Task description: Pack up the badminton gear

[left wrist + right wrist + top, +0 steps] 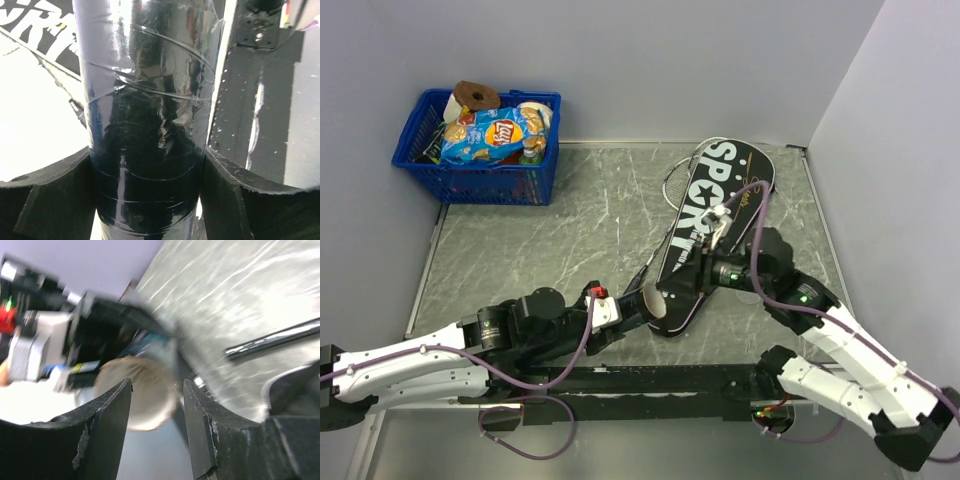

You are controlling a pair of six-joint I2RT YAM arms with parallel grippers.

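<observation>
The black bag lettered SPORT (720, 190) lies tilted at centre right; its lettering also shows in the left wrist view (30, 30). A white-framed racket head (677, 176) pokes out at the bag's left edge, and a black handle (647, 268) lies below it. My left gripper (634, 311) (146, 156) is shut on the long dark tube (150, 115). The tube's open tan end (655, 303) is at the bag's lower end. My right gripper (704, 272) (156, 386) is open over the bag's lower part, facing the blurred tube end (140, 395). A second racket is not visible.
A blue plastic basket (480, 186) with a crisp packet (490, 136) and other items stands at the far left corner. Grey walls close the back and right sides. A thin dark shaft (275, 339) lies on the marbled table (560, 220).
</observation>
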